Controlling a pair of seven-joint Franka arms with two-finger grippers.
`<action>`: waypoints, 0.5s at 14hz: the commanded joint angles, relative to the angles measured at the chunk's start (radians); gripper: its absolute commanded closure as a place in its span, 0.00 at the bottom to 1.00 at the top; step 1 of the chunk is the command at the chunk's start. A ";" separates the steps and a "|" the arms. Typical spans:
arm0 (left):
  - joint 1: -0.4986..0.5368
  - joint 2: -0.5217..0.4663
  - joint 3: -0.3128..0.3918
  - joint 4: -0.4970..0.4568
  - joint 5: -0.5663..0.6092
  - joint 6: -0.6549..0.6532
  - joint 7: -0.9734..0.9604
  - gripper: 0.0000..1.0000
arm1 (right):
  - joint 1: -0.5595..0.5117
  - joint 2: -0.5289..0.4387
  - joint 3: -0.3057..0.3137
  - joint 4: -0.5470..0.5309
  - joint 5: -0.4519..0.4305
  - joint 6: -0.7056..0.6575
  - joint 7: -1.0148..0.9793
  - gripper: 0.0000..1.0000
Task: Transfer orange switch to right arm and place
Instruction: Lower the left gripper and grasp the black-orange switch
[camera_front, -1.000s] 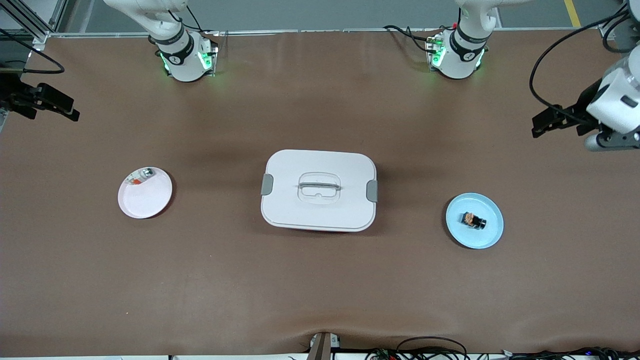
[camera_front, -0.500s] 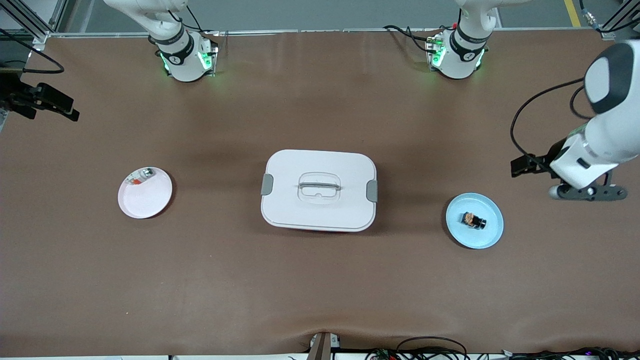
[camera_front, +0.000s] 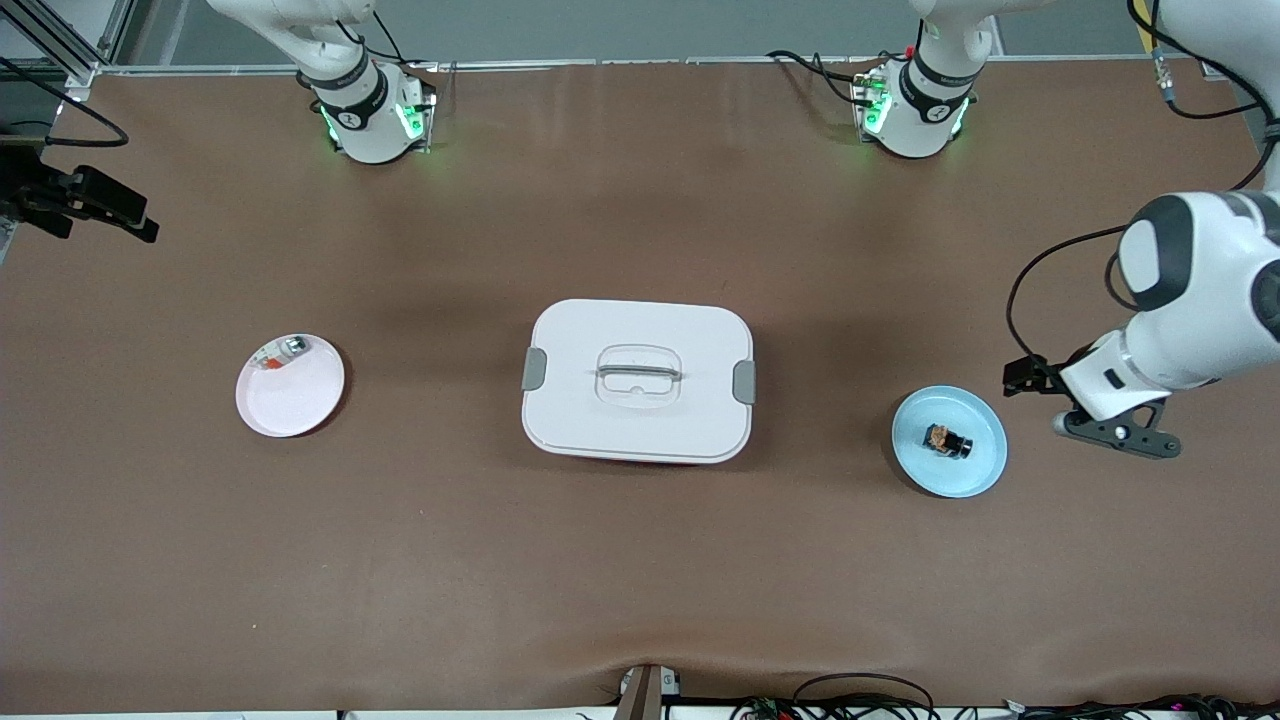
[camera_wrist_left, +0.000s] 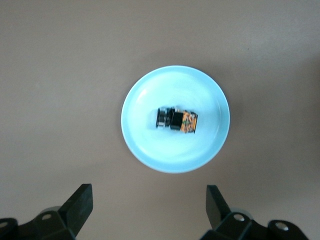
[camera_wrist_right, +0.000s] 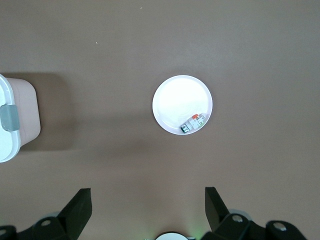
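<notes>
Hanging over bare surface (camera_front: 640, 560) just beside the blue plate (camera_front: 975, 470), toward the left arm's end, the left hand (camera_wrist_left: 148, 200) has swung in from that end since a second ago, its fingers spread wide and holding nothing. On the plate lies the orange switch (camera_front: 947, 439), unmoved. Between both plates sits the white lidded box (camera_front: 637, 380), and the white plate (camera_front: 290, 390) carries a small pale part (camera_front: 280, 352). Waiting with fingers apart, the right hand (camera_wrist_right: 148, 205) hovers where it was, over its own end.
</notes>
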 joint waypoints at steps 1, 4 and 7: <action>0.002 0.025 -0.002 -0.042 0.015 0.089 0.074 0.00 | -0.020 0.000 0.014 0.012 -0.015 -0.004 -0.012 0.00; -0.004 0.068 -0.002 -0.042 0.014 0.134 0.075 0.00 | -0.020 0.000 0.016 0.012 -0.015 -0.004 -0.011 0.00; -0.004 0.100 -0.002 -0.057 0.014 0.184 0.075 0.00 | -0.020 0.000 0.016 0.012 -0.015 -0.004 -0.011 0.00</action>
